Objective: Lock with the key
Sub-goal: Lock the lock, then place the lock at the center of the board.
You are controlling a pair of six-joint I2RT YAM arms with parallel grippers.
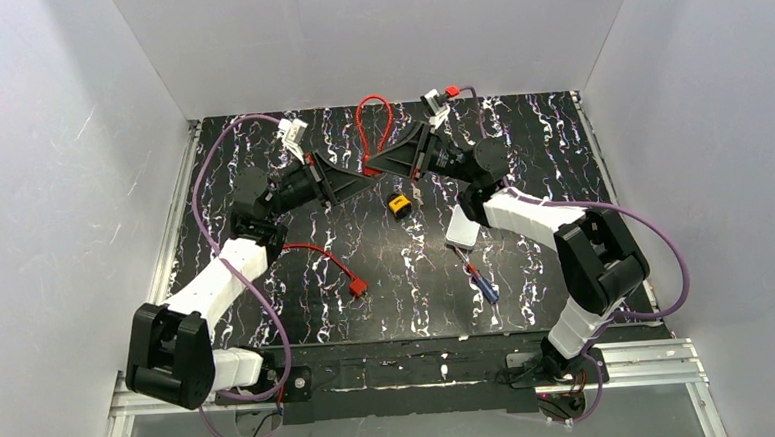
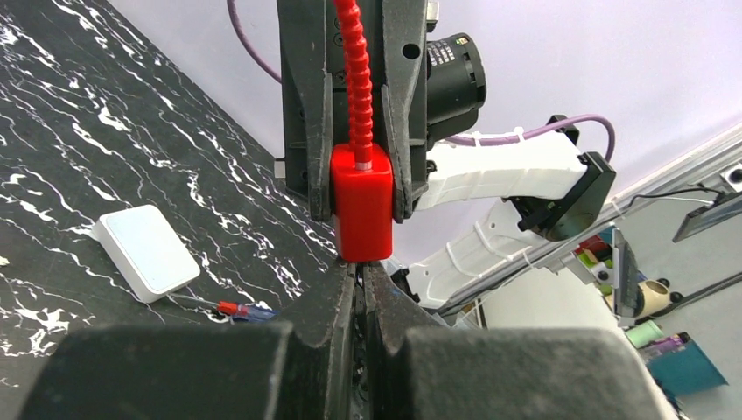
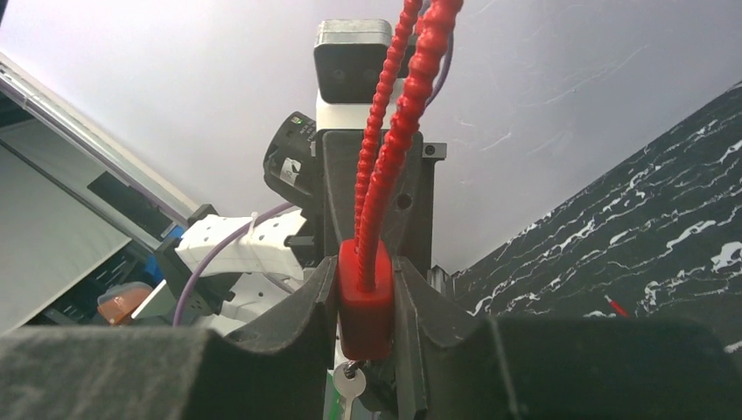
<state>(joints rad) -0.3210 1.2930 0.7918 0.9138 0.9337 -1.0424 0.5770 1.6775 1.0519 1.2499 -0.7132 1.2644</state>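
A red padlock [image 1: 372,167] with a red ribbed cable shackle [image 1: 375,119] is held above the middle of the black marbled table. My right gripper [image 3: 366,302] is shut on the padlock body [image 3: 365,306], one finger on each side. From the opposite side my left gripper [image 2: 360,273] is shut, its tips pressed against the padlock's underside [image 2: 360,210]. What the tips pinch is hidden; I take it to be the key. A silver key [image 3: 350,382] dangles just under the padlock.
A small yellow and black block [image 1: 398,205] lies below the grippers. A white box [image 1: 462,231] and a blue-handled screwdriver [image 1: 480,282] sit to the right. A second red cable with a red lock [image 1: 358,287] lies front left. White walls close in the table.
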